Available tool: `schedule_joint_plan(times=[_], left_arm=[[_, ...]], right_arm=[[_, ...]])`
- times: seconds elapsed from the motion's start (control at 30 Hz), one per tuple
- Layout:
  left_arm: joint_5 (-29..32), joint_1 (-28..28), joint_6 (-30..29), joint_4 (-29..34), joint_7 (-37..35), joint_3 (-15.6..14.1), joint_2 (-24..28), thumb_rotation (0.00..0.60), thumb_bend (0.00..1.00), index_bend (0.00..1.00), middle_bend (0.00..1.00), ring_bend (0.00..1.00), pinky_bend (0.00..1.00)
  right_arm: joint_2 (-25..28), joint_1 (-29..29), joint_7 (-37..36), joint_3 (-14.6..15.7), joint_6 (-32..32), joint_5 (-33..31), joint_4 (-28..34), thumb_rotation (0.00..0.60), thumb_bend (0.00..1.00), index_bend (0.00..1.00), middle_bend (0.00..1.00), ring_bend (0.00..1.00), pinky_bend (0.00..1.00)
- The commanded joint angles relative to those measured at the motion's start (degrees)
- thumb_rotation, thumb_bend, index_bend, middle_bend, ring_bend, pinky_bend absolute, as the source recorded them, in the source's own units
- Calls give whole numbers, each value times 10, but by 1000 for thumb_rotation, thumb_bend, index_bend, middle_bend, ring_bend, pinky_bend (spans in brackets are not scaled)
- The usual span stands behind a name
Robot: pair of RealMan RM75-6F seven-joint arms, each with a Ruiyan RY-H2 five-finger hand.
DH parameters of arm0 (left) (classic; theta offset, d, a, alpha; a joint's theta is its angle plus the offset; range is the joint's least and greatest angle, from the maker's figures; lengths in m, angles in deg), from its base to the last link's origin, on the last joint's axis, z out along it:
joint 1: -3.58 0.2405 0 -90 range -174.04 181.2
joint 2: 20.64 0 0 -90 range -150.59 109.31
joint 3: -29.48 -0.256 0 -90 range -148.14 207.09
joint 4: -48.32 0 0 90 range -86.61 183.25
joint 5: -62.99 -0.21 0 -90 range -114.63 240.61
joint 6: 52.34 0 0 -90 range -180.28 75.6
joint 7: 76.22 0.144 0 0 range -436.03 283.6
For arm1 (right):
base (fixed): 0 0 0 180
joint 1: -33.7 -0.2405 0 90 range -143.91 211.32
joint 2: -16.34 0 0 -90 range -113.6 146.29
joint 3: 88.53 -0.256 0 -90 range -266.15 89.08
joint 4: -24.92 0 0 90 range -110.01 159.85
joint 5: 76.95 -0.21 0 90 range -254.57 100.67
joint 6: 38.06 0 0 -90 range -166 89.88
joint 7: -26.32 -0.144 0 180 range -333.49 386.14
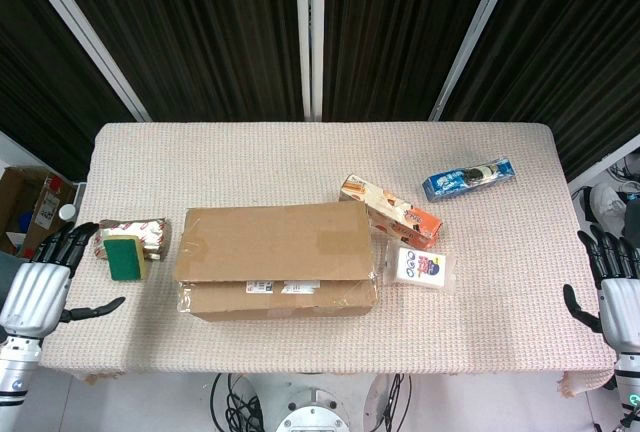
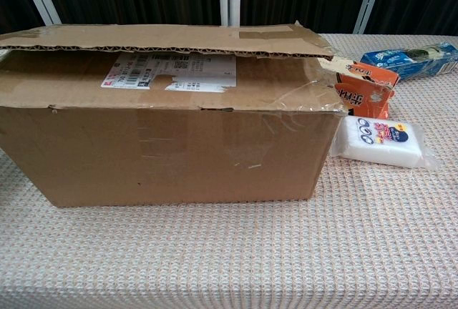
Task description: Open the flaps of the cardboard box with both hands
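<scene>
Cardboard box (image 1: 275, 259) sits mid-worktop (image 1: 300, 152), flaps folded down but untaped, top flap (image 2: 164, 37) lifting slightly at the near edge, so fingers can prob get under it. Left hand (image 1: 45, 277) and right hand (image 1: 615, 287) hang off opposite worktop ends, both spread, holding nothing, well apart from box. Snack packs (image 1: 400, 217) crowd the box's right side, so right approach is tighter imo.

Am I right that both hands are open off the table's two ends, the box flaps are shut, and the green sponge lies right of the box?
Not quite: the green sponge lies left of the cardboard box, near the left hand, as the head view shows. The right hand is open too, and the flaps lie closed.
</scene>
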Motion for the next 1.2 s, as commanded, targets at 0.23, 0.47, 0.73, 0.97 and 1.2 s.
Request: schedule_joint_plan(times=[0.23, 0.47, 0.73, 0.97, 1.2], left_arm=[[-2, 0, -1, -2, -3, 0, -2, 328, 0, 47, 87, 50, 146], [-3, 0, -2, -1, -4, 0, -1, 329, 0, 47, 87, 50, 147], [0, -1, -1, 4, 0, 1, 4, 326, 0, 47, 88, 50, 147], [3, -5, 5, 2, 1, 4, -1, 328, 0, 47, 87, 50, 146], [5, -2, 3, -1, -2, 1, 0, 328, 0, 47, 87, 50, 147]], right_arm=[[1, 0, 4, 1, 0, 2, 3, 600, 342, 0, 0, 0, 0], [5, -1, 8, 0, 2, 5, 10, 600, 342, 0, 0, 0, 0], [23, -33, 46, -13, -12, 36, 56, 600, 339, 0, 0, 0, 0], [34, -104, 135, -30, -72, 94, 151, 600, 331, 0, 0, 0, 0], [-6, -186, 233, -46, -183, 87, 217, 600, 319, 0, 0, 0, 0]])
